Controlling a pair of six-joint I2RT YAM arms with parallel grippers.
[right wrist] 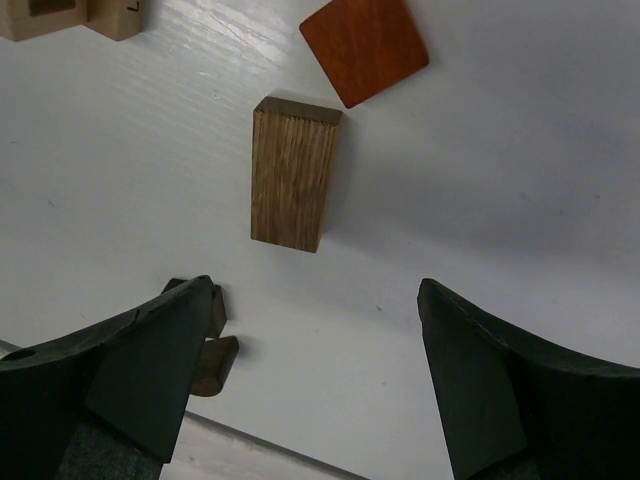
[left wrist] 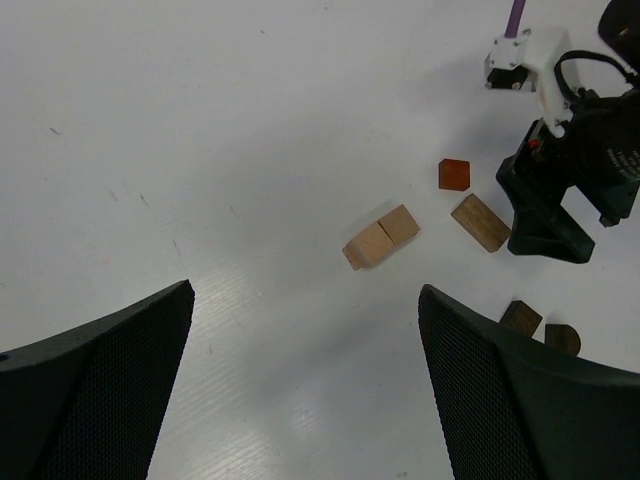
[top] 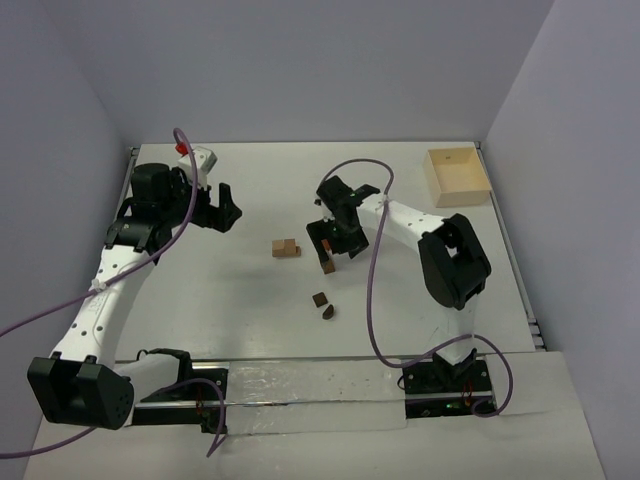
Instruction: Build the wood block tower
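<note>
**Plank** [right wrist: 296,173]: brown, grain running lengthwise. It lies flat on the surface [right wrist: 520,180], about mid-table, touching no other piece.

**Lie against the right jaws:** the plank is just ahead of the gap and not yet between the fingers [right wrist: 130,370]. It sits a little toward the finger on the left of the wrist view. Its long axis points almost straight away from the jaws, so their closing line crosses its narrow width. I judge this a favourable lie: the approach calls for going forward and down, hardly for a turn of the wrist.

**Right jaws:** spread wide, grasping nothing.

**Red square** [right wrist: 364,47]: flat, just past the plank's far end, close to one corner but apart.

**Tan pair** [top: 285,248]: two light blocks touching side by side, left of the plank in the overhead view.

**Dark bits** [top: 324,305]: two, close together on the near side of the plank. In the wrist view they are partly hidden behind a finger.

**Tower:** no stack shows, and the pieces lie scattered.

**Right arm** [top: 410,225]: hangs over the plank and is much the nearer.

**Left arm** [top: 120,260]: stands well off to the left. The left jaws are spread and empty, and the tan pair is its closest piece.

**Box** [top: 458,177]: pale, in the far right corner, well apart.
</note>
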